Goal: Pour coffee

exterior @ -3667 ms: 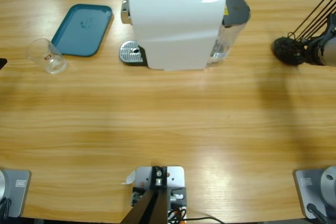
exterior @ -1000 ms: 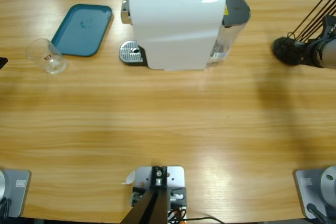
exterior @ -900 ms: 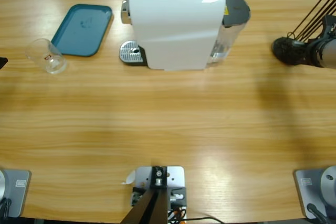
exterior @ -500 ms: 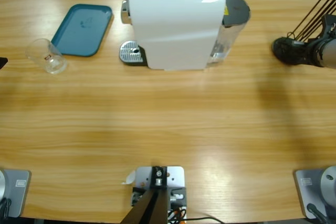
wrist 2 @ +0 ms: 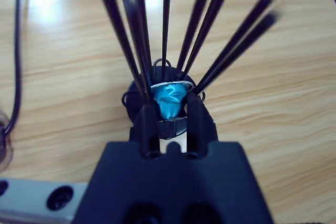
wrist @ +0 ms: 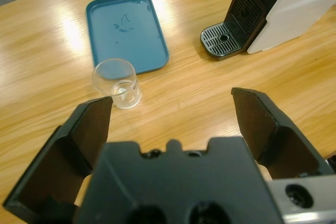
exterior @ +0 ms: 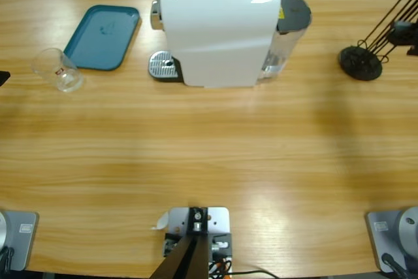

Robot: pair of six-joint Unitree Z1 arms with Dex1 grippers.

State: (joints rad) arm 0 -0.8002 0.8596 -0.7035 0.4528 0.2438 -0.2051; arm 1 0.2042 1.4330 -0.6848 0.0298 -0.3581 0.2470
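Note:
No coffee shows in any view. The clear glass tumbler with a small red mark stands near the table's left end, beside the teal tray, and looks empty. My left gripper hovers open, short of the tumbler, with nothing between its jaws. In the right wrist view my right gripper is shut on a blue capsule, among the black rods of the wire capsule holder. In the high view only a dark bit of the right arm shows at the right edge, above the holder's base.
The white coffee machine stands at the back middle, its drip grille facing left and its water tank on the right. The teal tray lies at the back left. Bare wood fills the table's middle and front.
The right arm's silver forearm and black gripper, which lay over the holder's base, have pulled away to the right edge. The tumbler, tray and machine have not moved.

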